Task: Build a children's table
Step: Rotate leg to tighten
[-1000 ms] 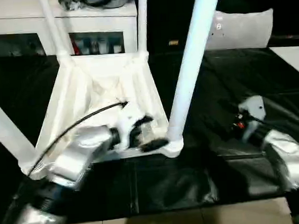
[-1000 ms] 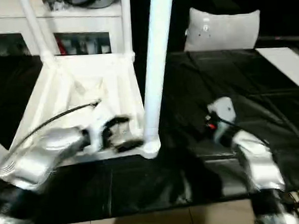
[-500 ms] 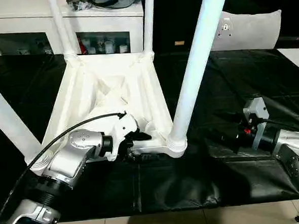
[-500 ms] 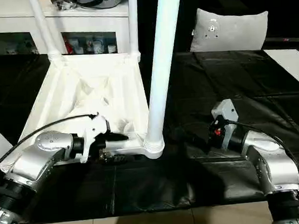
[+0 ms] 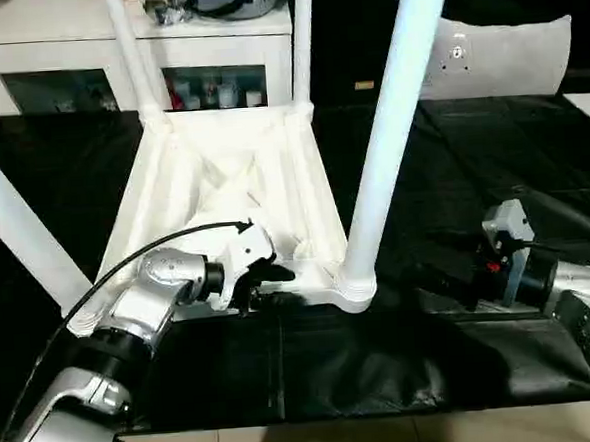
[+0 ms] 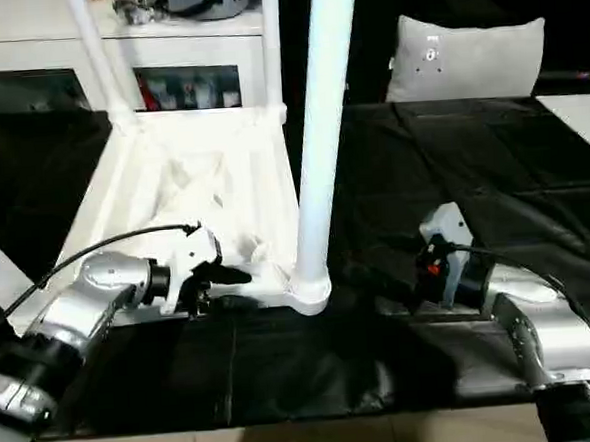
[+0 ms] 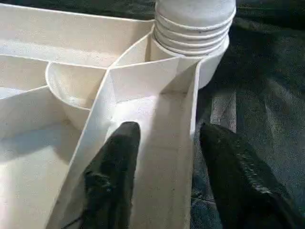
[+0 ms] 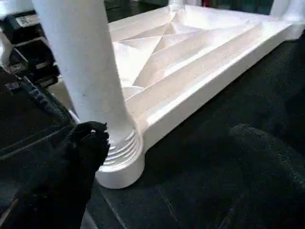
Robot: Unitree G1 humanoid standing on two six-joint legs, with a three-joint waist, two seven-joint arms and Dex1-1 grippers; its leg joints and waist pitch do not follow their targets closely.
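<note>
1. On the black-covered desk [image 5: 464, 371] in my left eye view, the children's table [image 5: 222, 175] lies upside down, ribbed underside up, with its white legs standing in the corner sockets. The nearest leg [image 5: 386, 145] rises from the near corner socket on my right. My left gripper [image 5: 269, 288] sits at the table top's near rim, just beside that socket; a black cable arcs over its silver forearm. My right gripper [image 5: 449, 284] rests low over the desk, well apart from the table. Behind stand a white glass-door cabinet [image 5: 64, 55] and a grey cushion [image 5: 505, 53]. The cushion carries a small tag, but I cannot read any writing on it.

2. In the right eye view I see the same layout; the items behind the cabinet glass are too small for me to read any labels.

3. In the left wrist view, my two black fingers [image 7: 114, 176] straddle the table's rim wall, one inside the channel, one outside over the desk. They stand partly apart; I cannot tell whether they press the wall. The ridged base of the leg sits in its socket just ahead.

4. In the right wrist view, my fingers [image 8: 81, 157] are spread wide, holding nothing, with the near leg's ridged base between them but farther off.
</note>
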